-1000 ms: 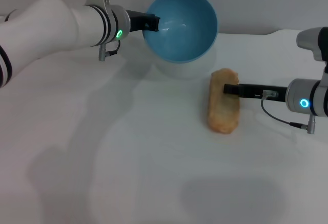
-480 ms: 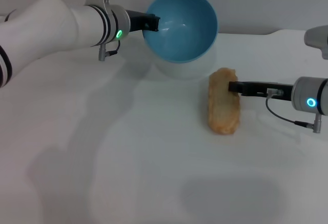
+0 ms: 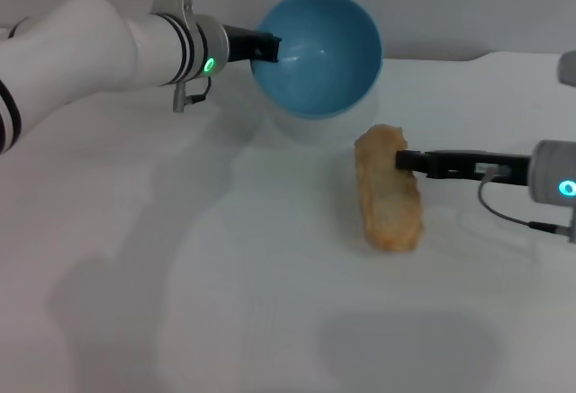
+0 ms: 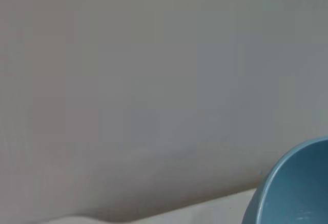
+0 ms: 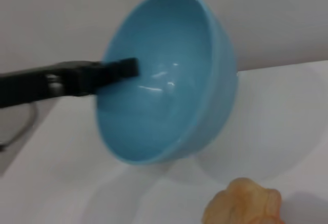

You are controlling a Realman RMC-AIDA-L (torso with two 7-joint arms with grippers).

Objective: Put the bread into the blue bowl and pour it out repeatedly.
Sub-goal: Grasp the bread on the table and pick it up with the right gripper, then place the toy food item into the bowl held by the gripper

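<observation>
The blue bowl [image 3: 317,51] is held tipped on its side above the table's far part, its empty inside facing forward. My left gripper [image 3: 267,48] is shut on its left rim. The bowl also shows in the left wrist view [image 4: 292,188] and the right wrist view [image 5: 169,106], where the left gripper's fingers [image 5: 77,78] reach onto the rim. The bread [image 3: 387,188], pale tan side up, lies lengthwise on or just above the table below and right of the bowl. My right gripper [image 3: 402,161] is shut on its right side near the far end. One end of the bread shows in the right wrist view [image 5: 243,203].
The white table [image 3: 180,276] spreads around the bread. A grey wall [image 4: 154,55] stands behind the table. A cable [image 3: 504,213] loops under my right wrist.
My right arm has risen a little. The bread has turned a little, its far end swinging left. The bowl and left arm have barely moved.
</observation>
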